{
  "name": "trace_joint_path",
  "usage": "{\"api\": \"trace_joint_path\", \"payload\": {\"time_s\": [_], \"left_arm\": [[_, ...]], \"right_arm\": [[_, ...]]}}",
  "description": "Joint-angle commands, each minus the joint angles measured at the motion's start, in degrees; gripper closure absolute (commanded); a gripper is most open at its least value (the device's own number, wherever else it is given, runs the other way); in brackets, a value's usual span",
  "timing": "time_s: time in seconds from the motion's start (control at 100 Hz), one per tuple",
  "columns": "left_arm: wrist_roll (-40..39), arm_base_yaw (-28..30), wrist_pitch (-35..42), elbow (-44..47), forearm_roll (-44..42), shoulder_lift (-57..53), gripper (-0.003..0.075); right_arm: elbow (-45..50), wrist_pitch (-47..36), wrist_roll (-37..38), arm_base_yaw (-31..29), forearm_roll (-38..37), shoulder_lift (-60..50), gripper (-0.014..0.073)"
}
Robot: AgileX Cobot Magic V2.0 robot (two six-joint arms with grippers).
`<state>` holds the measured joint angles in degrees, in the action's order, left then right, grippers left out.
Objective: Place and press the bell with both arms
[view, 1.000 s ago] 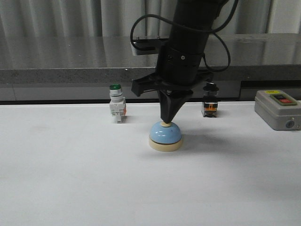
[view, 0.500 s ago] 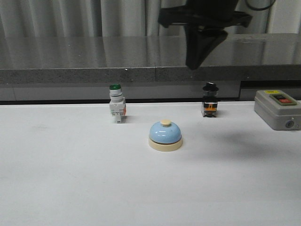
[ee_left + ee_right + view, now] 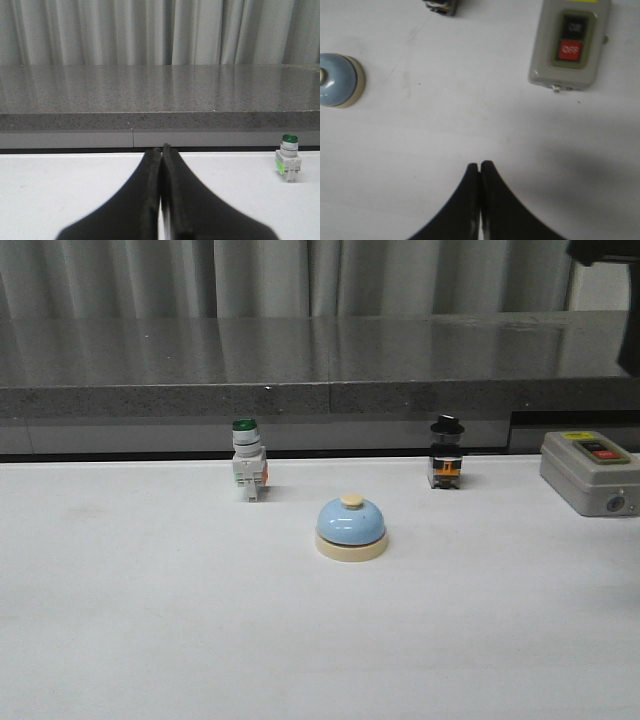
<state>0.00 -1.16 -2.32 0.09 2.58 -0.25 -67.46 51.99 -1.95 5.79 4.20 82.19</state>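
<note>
White table (image 3: 150, 620) now shows the bell (image 3: 351, 527) untouched, right gripper (image 3: 479, 167) withdrawn.

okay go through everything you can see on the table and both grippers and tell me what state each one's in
bell: upright on the table, nothing touching it, button up.
green-capped switch: standing upright, untouched.
black-capped switch: standing upright, untouched.
grey control box: lying flat, buttons facing up, red one marked OFF.
left gripper: shut, empty, high over the table.
right gripper: shut, empty, high above the table, pointing down.
</note>
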Motion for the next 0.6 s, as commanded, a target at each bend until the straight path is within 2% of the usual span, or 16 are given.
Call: {"api": "trace_joint_path", "payload": {"time_s": [0.0, 0.25, 0.59], "left_arm": [[-0.64, 0.12, 4.38, 2.32, 0.40, -1.80, 0.0741], [-0.64, 0.12, 4.38, 2.32, 0.40, -1.80, 0.0741], [-0.64, 0.12, 4.38, 2.32, 0.40, -1.80, 0.0741]], "right_arm": [[2.63, -3.59, 0.09, -2.59, 1.04, -5.99, 0.0654], [14.71, -7.62, 0.09, -7.04, 1.88, -18.87, 0.0654], [26.56, -11.99, 1.17, -7.31, 1.88, -38.39, 0.0654]]}}
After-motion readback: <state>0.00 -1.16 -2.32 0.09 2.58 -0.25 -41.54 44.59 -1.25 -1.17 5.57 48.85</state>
